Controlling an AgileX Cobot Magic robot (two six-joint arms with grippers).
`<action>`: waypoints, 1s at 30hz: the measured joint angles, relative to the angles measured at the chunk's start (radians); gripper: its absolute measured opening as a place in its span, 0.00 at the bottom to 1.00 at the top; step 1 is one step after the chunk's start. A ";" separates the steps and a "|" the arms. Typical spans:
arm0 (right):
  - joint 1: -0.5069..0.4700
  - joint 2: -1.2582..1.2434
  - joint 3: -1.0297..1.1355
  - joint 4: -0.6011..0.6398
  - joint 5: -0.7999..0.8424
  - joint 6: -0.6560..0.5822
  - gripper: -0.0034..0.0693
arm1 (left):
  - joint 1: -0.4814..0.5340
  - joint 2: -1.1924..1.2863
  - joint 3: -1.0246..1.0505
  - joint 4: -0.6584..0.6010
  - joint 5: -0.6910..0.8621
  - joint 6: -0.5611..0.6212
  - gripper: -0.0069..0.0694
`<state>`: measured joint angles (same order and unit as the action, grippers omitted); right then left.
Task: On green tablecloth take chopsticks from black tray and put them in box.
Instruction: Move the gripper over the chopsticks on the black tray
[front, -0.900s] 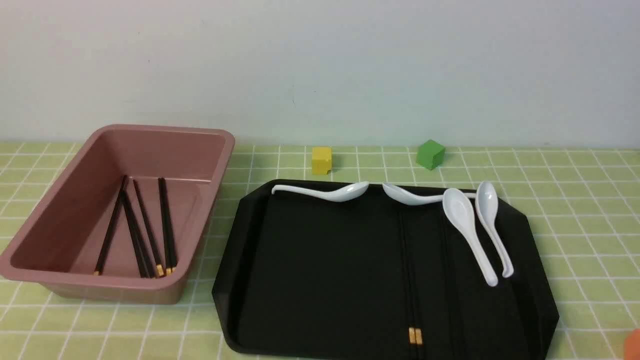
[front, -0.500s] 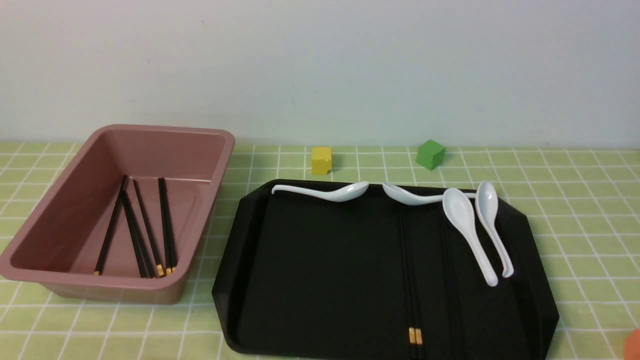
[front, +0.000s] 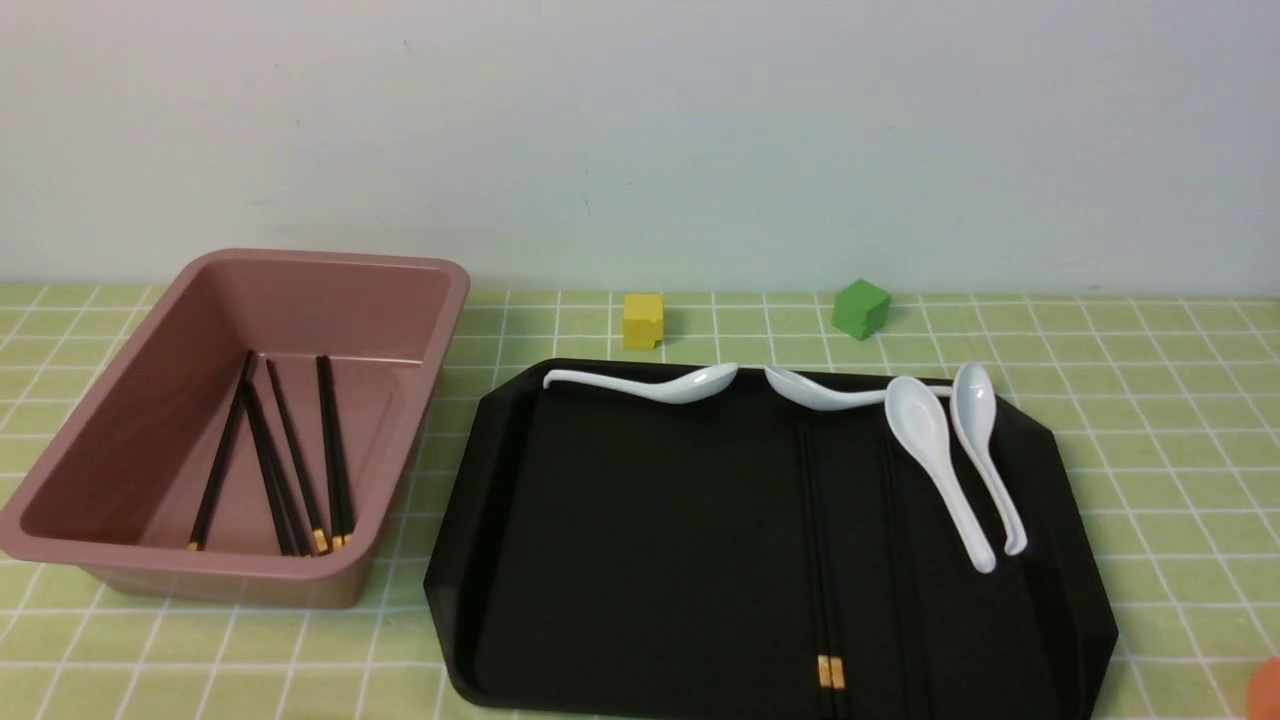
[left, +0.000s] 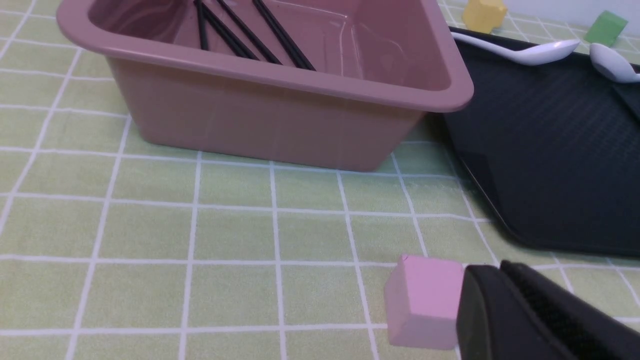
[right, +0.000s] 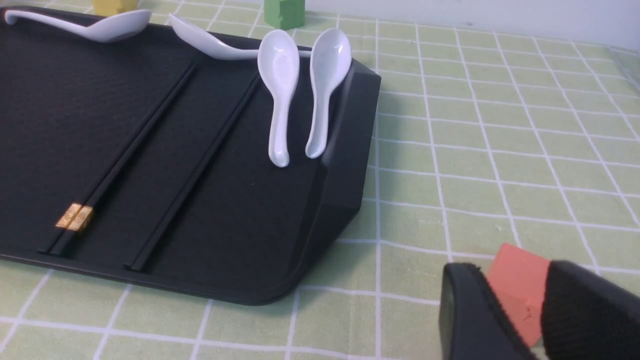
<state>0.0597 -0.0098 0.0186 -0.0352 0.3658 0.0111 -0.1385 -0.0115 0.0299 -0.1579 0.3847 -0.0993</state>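
Note:
The black tray (front: 640, 540) lies on the green tablecloth (front: 1150, 400). A pair of black chopsticks with gold tips (front: 822, 560) lies lengthwise in it, with another black stick (front: 900, 540) beside it; both also show in the right wrist view (right: 130, 155). The pink box (front: 440, 330) stands to the tray's left and holds several chopsticks (front: 290, 460). Neither gripper shows in the front view. My left gripper (left: 492, 272) is shut and empty, low over the cloth in front of the box (left: 260, 120). My right gripper (right: 515, 270) is open and empty, off the tray's near right corner.
Several white spoons (front: 935, 450) lie along the tray's far and right side. A yellow cube (front: 643, 320) and a green cube (front: 860, 308) sit behind the tray. A pink cube (left: 425, 300) sits by my left fingers. An orange cube (right: 520, 295) sits under my right fingers.

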 joint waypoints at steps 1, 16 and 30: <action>0.000 0.000 0.000 0.000 0.000 0.000 0.38 | 0.000 0.000 0.000 0.000 0.000 0.000 0.13; 0.000 0.000 0.000 0.000 0.000 0.000 0.38 | 0.000 0.000 0.000 0.000 0.000 0.000 0.13; 0.000 0.000 0.000 -0.054 -0.005 -0.002 0.38 | 0.000 0.000 0.000 0.000 0.000 0.000 0.13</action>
<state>0.0597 -0.0098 0.0186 -0.0897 0.3605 0.0091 -0.1385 -0.0115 0.0299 -0.1579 0.3847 -0.0993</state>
